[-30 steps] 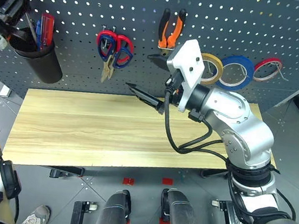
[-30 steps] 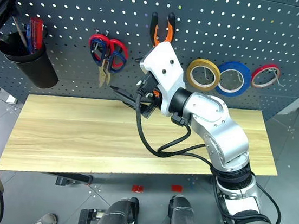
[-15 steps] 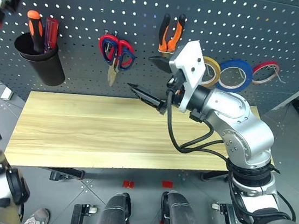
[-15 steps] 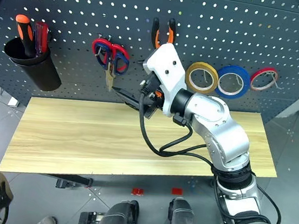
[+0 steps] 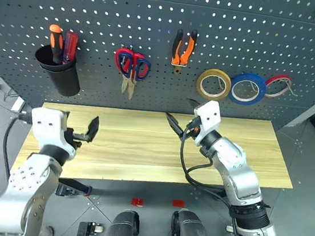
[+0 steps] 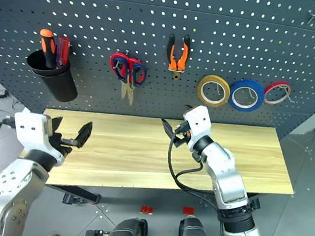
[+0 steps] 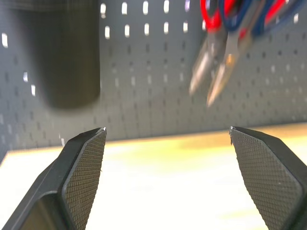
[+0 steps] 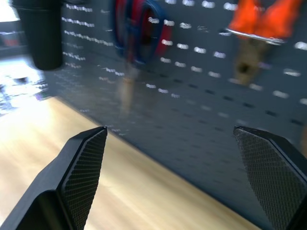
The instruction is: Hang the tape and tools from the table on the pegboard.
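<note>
Closest to the robot, the left gripper (image 5: pixel 84 132) hangs over the left end of the table (image 5: pixel 136 150) with its two black fingers spread wide and nothing in them. The right gripper (image 5: pixel 179 122) hangs over the middle of the table near the back edge, also spread wide and holding nothing. Behind the table stands the pegboard (image 5: pixel 166 44). On it, from left to right, are a black cup (image 5: pixel 59 74) with the screwdriver (image 5: pixel 56 37) inside, the two scissors (image 5: pixel 131 68) hanging together, the pliers (image 5: pixel 183 47), the tape (image 5: pixel 213 83), a blue roll (image 5: pixel 247 88) and a red-edged roll (image 5: pixel 278 86).
</note>
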Controlling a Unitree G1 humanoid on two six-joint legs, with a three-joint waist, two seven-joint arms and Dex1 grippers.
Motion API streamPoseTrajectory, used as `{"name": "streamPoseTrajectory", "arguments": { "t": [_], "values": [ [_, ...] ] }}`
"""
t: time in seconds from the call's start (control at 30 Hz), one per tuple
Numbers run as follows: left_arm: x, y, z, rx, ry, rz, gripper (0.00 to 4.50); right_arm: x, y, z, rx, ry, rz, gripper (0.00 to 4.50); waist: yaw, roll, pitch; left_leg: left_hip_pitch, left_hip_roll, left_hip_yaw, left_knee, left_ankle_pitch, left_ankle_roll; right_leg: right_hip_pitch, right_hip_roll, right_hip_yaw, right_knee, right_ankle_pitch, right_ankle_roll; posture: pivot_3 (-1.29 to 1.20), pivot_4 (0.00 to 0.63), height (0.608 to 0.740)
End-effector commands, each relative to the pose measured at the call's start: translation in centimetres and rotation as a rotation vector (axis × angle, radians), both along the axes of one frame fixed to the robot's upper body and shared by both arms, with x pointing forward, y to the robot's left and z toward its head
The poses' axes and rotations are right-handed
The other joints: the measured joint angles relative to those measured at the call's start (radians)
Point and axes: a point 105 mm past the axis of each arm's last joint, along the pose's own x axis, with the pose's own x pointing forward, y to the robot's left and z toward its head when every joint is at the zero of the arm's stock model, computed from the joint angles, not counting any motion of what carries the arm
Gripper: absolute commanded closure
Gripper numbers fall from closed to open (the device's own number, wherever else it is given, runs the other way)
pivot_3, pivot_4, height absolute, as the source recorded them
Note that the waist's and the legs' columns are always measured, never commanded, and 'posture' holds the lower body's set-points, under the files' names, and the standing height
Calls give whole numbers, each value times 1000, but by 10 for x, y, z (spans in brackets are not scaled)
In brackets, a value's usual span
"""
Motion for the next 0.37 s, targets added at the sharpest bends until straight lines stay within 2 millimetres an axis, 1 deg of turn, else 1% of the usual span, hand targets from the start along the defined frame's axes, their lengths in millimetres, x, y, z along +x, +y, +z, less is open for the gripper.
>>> {"name": "streamPoseTrajectory", "arguments": {
  "t": [0.03, 0.13, 0.2, 0.23, 0.3, 0.37],
  "values": [
    [-7, 11, -3, 15, -33, 39, 167, 12, -40, -22, 35, 11, -188, 0, 7, 2, -14, 0, 0, 0, 0, 0, 0, 0, 0, 0, 0, 0, 0, -165, 154, 740],
    [-11, 18, -18, 6, 1, 54, 167, 18, -71, -62, -6, 89, -323, 0, 11, 3, -23, 4, 0, 0, 0, -1, 2, 6, 0, 0, -1, 0, 0, -158, 142, 740],
    [-11, 21, -23, -5, 5, 73, 167, 20, -90, -83, -35, 128, -409, 0, 12, 4, -25, 10, 0, -1, -1, -2, 3, 14, 0, -1, -3, 0, 0, -150, 133, 740],
    [-11, 22, -24, -15, 1, 83, 167, 21, -99, -91, -46, 146, -448, 0, 12, 4, -27, 14, 0, 0, -2, -4, 6, 17, 0, -1, -4, 0, 0, -147, 131, 740],
    [-8, 25, -23, -27, -21, 106, 167, 23, -119, -106, -64, 186, -522, 0, 12, 5, -33, 16, 0, 0, -2, -5, 7, 18, 1, 0, -3, 0, 0, -136, 123, 740],
    [-7, 25, -20, -37, -46, 113, 167, 24, -127, -112, -70, 199, -547, 0, 13, 6, -38, 16, 0, 0, -2, -4, 6, 18, 1, 0, -3, 0, 0, -133, 118, 740]
  ]
}}
